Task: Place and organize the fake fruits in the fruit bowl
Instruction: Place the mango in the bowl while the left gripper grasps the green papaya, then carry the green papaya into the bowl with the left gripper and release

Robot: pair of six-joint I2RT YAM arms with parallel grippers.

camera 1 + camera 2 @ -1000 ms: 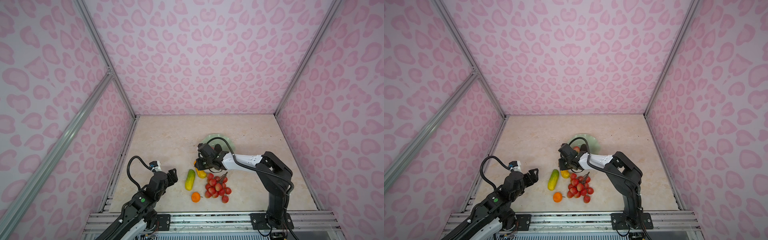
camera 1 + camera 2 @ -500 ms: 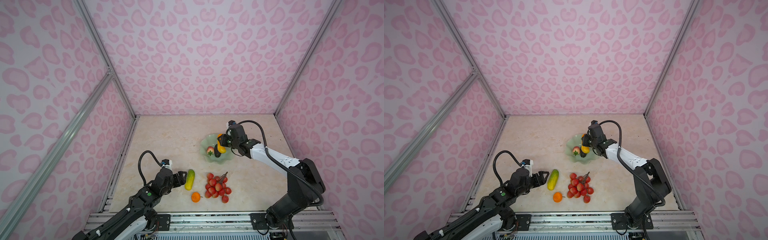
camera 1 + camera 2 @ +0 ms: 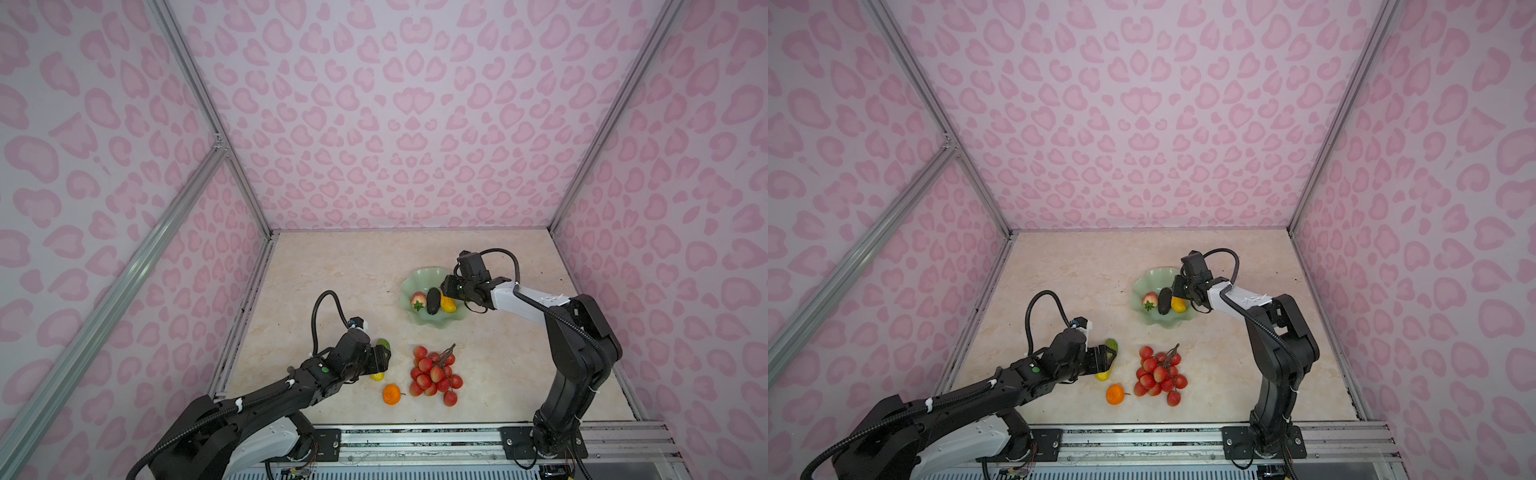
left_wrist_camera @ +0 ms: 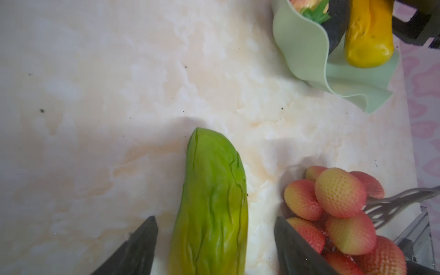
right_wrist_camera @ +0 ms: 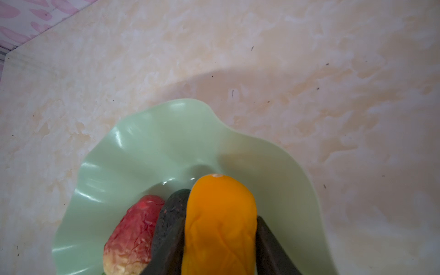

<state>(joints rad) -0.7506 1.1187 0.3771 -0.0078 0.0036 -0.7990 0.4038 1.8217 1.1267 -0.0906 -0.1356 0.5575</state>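
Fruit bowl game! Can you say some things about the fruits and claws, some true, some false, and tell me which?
The strawberry lies in the fruit bowl. True.
The avocado lies between the strawberry and the orange-yellow fruit. True.
All the fruits are in the bowl. False: the round orange, the bunch of red balls and the green-yellow fruit lie outside it.
The green-yellow fruit sits between the left claw's jaws. True.
That claw is squeezed shut on it. False: gaps show on both sides.
A claw holds the round orange. False: none touches it; the right claw is at the bowl.
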